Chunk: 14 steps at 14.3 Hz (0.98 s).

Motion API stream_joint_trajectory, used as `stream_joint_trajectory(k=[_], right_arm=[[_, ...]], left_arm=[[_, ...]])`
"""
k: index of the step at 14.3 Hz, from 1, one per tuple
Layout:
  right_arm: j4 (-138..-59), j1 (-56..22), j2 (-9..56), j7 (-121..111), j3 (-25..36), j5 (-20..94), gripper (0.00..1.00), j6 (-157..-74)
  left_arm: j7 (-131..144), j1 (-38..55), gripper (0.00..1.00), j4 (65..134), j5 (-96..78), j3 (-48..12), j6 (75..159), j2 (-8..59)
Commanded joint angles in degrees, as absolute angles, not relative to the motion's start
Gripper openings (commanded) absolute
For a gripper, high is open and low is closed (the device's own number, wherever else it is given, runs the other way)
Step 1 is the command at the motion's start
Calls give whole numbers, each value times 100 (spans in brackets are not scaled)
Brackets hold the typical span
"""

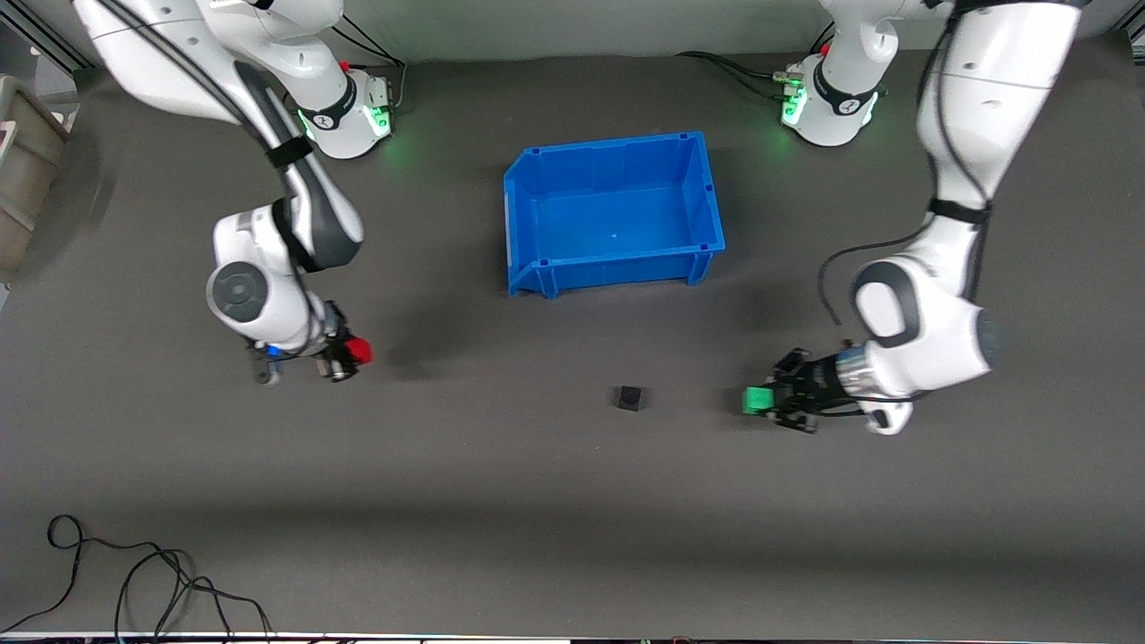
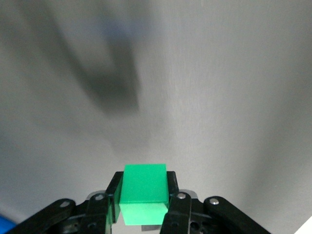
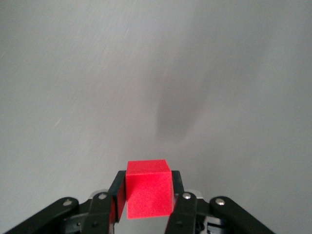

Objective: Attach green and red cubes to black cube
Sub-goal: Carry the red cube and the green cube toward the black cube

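Observation:
The black cube (image 1: pixel 631 398) sits on the dark table, nearer the front camera than the blue bin. My left gripper (image 1: pixel 767 400) is shut on the green cube (image 1: pixel 757 400) and holds it above the table beside the black cube, toward the left arm's end. In the left wrist view the green cube (image 2: pixel 144 190) sits between the fingers (image 2: pixel 171 195). My right gripper (image 1: pixel 351 354) is shut on the red cube (image 1: pixel 359 351), held above the table toward the right arm's end. The red cube (image 3: pixel 148 194) shows clamped in the right wrist view. A bit of the black cube shows in the left wrist view, none in the right.
An empty blue bin (image 1: pixel 707 192) stands mid-table, farther from the front camera than the black cube. A loose black cable (image 1: pixel 134 572) lies near the table's front edge at the right arm's end. A beige container (image 1: pixel 22 170) stands off the table at that end.

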<state>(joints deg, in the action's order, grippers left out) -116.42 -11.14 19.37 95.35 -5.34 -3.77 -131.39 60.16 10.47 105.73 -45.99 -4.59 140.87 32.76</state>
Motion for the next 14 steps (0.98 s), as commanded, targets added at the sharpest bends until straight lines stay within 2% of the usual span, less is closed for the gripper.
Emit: stream_joint_trajectory(k=[1,4,7,10,14], right_arm=[[-10813,-1396,2512,10587,-712,-281,28,-12981],[-9873,-2011,3328,11651,-764,-299,28,-12973],[-8950,-2136,3945,12452,-1098,-316,28,-12973],[-8325,-2381,4577,12770,-1169,-343,27,-12999],[-7095,-2715,5457,13130,-1318,-562,26,-13034]], left_arm=[[6563,1694,17,10057,-4693,-343,14545,3786],[7223,2108,17,9563,-4676,-343,14782,4157],[7505,2407,17,9510,-4685,-334,15151,4306],[7593,2575,17,9510,-4685,-334,15187,4403],[7856,2724,17,9527,-4676,-334,15170,4403]])
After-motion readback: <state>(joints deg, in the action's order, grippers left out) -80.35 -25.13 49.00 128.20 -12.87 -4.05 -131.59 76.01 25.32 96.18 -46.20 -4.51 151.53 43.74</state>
